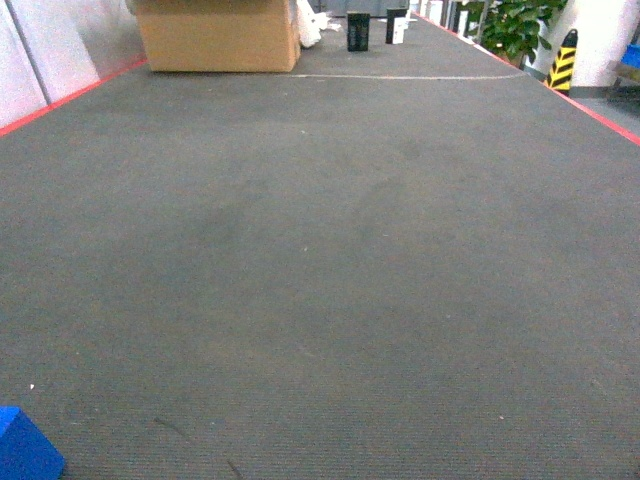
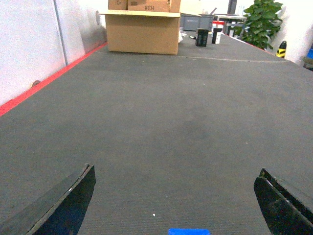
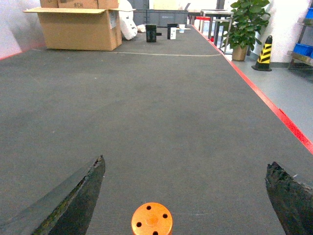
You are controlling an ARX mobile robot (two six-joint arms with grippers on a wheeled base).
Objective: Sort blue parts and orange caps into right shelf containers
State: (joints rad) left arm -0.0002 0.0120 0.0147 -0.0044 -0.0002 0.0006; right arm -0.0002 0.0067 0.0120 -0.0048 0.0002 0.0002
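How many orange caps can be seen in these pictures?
1. The orange cap lies on the grey surface between the right gripper's open jaws, in the right wrist view only. Others may be hidden.

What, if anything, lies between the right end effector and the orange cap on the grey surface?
Nothing visible. The orange cap sits on bare grey surface between the open fingers of the right end effector.

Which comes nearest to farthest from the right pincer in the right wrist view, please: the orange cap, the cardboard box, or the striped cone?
1. Orange cap, between the open right pincer fingers, low centre.
2. Striped cone, far right, off the grey surface.
3. Cardboard box, far left, at the back.
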